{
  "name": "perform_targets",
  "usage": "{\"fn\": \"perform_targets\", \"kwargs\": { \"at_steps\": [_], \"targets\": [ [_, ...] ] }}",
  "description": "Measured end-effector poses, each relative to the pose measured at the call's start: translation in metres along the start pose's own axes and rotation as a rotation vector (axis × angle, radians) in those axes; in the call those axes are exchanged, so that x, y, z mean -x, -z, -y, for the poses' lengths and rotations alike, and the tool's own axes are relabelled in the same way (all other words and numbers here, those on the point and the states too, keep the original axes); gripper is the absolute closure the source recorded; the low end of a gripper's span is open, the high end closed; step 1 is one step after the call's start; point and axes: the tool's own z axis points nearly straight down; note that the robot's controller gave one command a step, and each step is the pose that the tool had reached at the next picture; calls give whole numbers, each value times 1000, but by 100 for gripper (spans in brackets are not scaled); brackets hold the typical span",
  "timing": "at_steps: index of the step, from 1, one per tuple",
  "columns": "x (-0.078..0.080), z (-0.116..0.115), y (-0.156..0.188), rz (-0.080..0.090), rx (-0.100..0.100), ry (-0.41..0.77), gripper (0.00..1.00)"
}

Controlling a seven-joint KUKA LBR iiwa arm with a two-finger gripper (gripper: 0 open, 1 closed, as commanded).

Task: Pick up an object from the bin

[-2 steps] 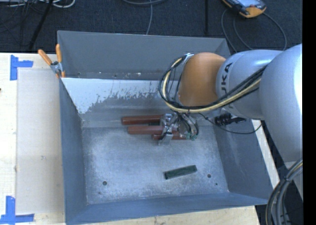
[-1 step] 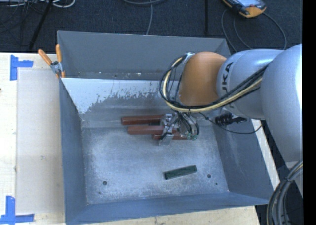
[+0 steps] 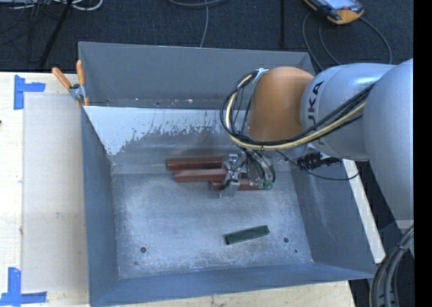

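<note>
The claw (image 3: 237, 179) sits low at the three o'clock end of three long, straight reddish-brown bars (image 3: 196, 176), and I cannot tell whether it is apart, together or clamped on one, since the wrist covers it from above. Starting at nine o'clock, the floor of the grey metal bin (image 3: 158, 228) is bare. Then come the bars, lying side by side and seemingly touching, lengthwise from nine to three o'clock, just below the foot of the twelve o'clock wall. At six o'clock from the claw, well apart from it, lies a dark green flat strip (image 3: 246, 235) alone on the floor. Above the claw at one o'clock bulges the arm's orange cover (image 3: 277, 103). The bars look to be the thing in hand. To do it well I judge the claw should close across the narrow width of one bar only, not straddle several. Gripped so near its end, a long bar is likely to droop or twist, so a firm squeeze and a straight rise clear of the near wall would serve best
</note>
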Motion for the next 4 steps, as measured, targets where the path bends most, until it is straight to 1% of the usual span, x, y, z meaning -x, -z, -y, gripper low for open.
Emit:
{"fn": "perform_targets", "kwargs": {
  "at_steps": [2, 3, 4],
  "targets": [
    [2, 0, 34, 10, 1, 0, 100],
    [2, 0, 39, 11, 1, 0, 100],
    [0, 0, 47, 4, 0, 0, 100]
  ]
}}
